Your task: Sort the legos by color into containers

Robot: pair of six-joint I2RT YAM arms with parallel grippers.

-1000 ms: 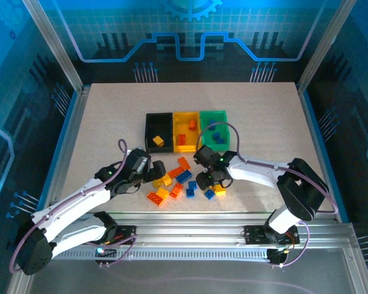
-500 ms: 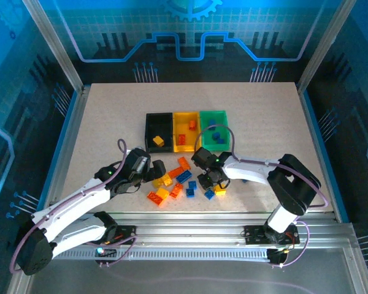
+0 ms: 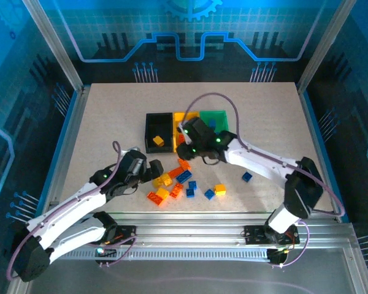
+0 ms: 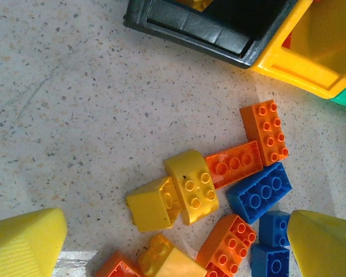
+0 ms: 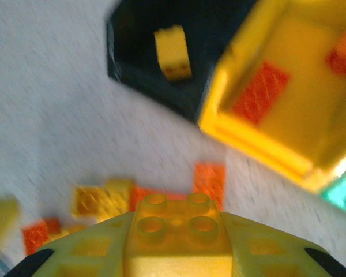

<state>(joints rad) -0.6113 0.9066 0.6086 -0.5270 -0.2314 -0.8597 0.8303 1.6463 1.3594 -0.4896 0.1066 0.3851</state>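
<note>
Right hand [image 3: 192, 139] is clamped on a translucent yellow studded brick [image 5: 176, 224], hovering near the black plastic bin [image 5: 161, 95], where another yellow brick [image 5: 173, 52] lies. Best centre it over that bin before releasing. Left hand [image 3: 150, 173] is spread wide above the loose bricks [image 4: 190, 184] on the counter [image 3: 110, 122].

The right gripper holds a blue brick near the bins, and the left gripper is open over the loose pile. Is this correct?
Not quite: the brick in the right gripper is yellow, not blue, as the right wrist view shows. The rest stands.
</note>
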